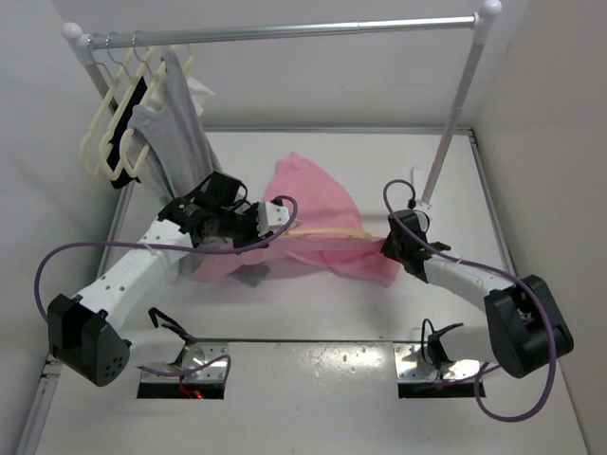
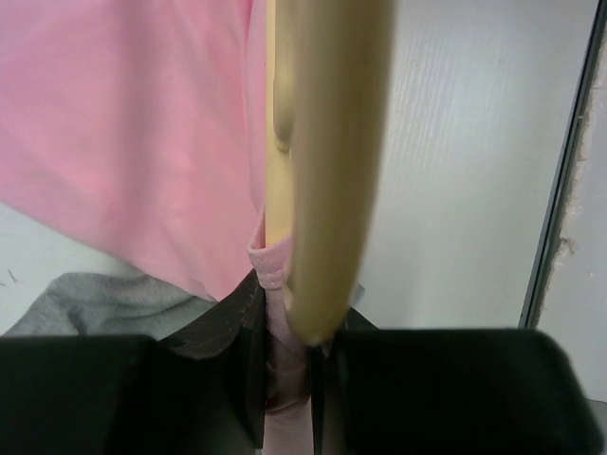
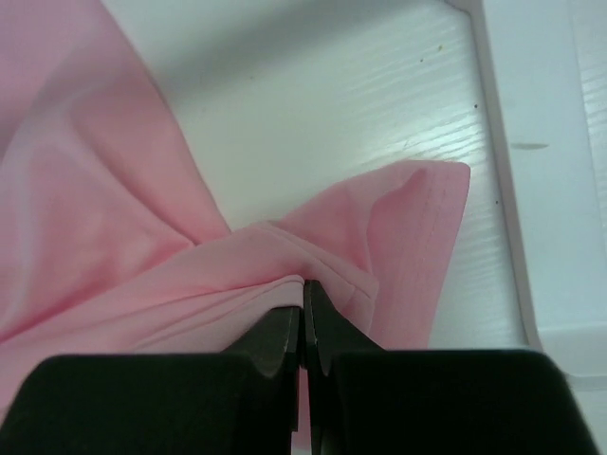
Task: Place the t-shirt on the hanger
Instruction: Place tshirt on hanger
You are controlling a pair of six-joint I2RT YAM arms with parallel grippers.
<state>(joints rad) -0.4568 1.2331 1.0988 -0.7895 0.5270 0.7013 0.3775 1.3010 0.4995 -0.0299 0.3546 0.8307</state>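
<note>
Cream plastic hangers [image 1: 101,142] bunch at the far-left end of the rail [image 1: 285,31], with 1 black garment [image 1: 128,142] and a gray garment [image 1: 180,133] hanging among them; none of these belongs to the job. Just right of them, the left pincer [image 1: 273,216] reaches in over the bench [image 1: 313,389]. It is clamped on the hanger [image 1: 334,233], with a fold of the t-shirt [image 1: 318,190] caught between its jaws alongside the plastic, as the left wrist view shows.

The peach hanger lies roughly level across the middle of the bench, mostly buried in pink cloth, with only a strip of 1 arm showing from above. The t-shirt is heaped over it, peaked toward the back and sagging onto the bench at the front left. At the right end, the right pincer [image 1: 392,245] has its jaws pressed together on a thin edge of the pink cloth. I cannot tell whether that edge is sleeve or hem.

The step in hand looks like drawing the shirt along the hanger's right arm so the shoulder seats. To do it well:
- The left side should act as a steady, level anchor.
- The right should pull the cloth outward along the arm slowly, taut but not hard enough to twist the hanger.
- The right pinch sits at the very tips, so a sharp tug could slip it.
- Cloth trapped in the left jaws may bunch and resist.

Whether the hanger's arm is inside the neck opening is hidden.
</note>
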